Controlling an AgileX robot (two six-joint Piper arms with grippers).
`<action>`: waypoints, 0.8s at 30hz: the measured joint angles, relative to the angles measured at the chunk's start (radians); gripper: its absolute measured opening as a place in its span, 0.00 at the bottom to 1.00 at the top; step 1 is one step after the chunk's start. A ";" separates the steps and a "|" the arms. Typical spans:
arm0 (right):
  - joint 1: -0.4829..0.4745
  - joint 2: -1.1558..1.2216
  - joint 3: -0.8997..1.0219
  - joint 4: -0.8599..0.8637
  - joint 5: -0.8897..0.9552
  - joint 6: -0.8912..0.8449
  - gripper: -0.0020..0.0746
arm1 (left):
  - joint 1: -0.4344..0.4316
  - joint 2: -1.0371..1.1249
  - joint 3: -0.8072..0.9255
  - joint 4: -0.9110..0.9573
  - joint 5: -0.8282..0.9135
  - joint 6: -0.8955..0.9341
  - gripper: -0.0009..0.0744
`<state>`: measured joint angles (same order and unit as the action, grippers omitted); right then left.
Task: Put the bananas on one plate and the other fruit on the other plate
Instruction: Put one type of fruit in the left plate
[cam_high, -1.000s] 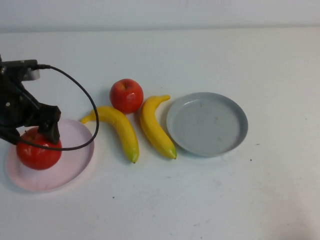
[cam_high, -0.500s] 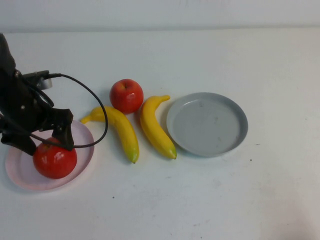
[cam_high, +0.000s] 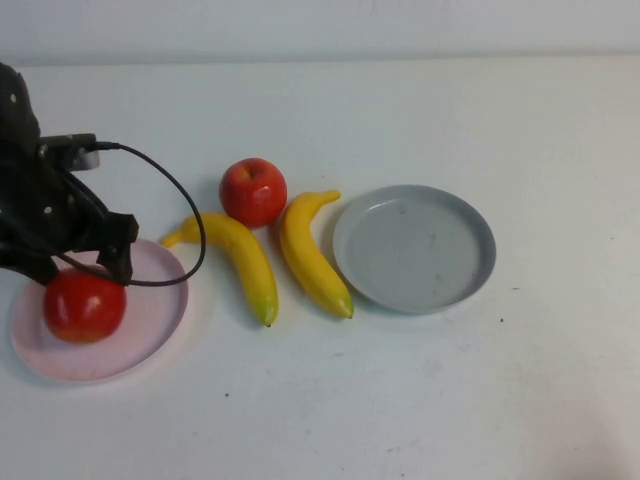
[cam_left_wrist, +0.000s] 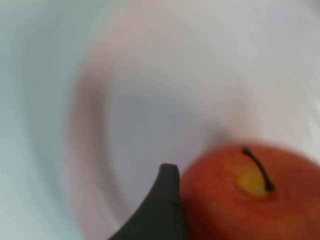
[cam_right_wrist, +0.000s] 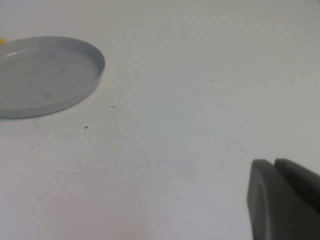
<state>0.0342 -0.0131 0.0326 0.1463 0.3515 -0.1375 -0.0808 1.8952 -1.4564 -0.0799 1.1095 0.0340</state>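
Note:
One red apple (cam_high: 84, 306) lies on the pale pink plate (cam_high: 150, 310) at the left. My left gripper (cam_high: 80, 265) hangs just above and behind it, open, its fingers spread wide. In the left wrist view one dark finger (cam_left_wrist: 162, 210) stands beside the apple (cam_left_wrist: 250, 200) over the pink plate (cam_left_wrist: 150, 100). A second apple (cam_high: 253, 190) rests on the table behind two bananas (cam_high: 245, 262) (cam_high: 310, 258). The grey-blue plate (cam_high: 415, 248) lies empty to their right. My right gripper (cam_right_wrist: 274, 162) is shut over bare table, out of the high view.
A black cable (cam_high: 175, 200) loops from the left arm over the pink plate's far rim, close to the left banana's tip. The grey-blue plate (cam_right_wrist: 45, 75) shows at the edge of the right wrist view. White table stretches to the right and front.
The apple shifted right on the pink plate, then back toward its left side. My left gripper stayed open and came down a little by the apple. The right arm has not moved.

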 joint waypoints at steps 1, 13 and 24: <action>0.000 0.000 0.000 0.000 0.000 0.000 0.00 | 0.000 0.006 0.000 0.031 -0.032 -0.001 0.90; 0.000 0.000 0.000 0.000 0.000 0.000 0.00 | 0.006 0.014 -0.074 0.132 -0.139 -0.003 0.90; 0.000 0.000 0.000 0.000 0.000 0.000 0.00 | -0.051 -0.071 -0.246 0.051 -0.028 0.056 0.90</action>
<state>0.0342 -0.0131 0.0326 0.1463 0.3515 -0.1375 -0.1316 1.8237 -1.7022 -0.0286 1.0820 0.0896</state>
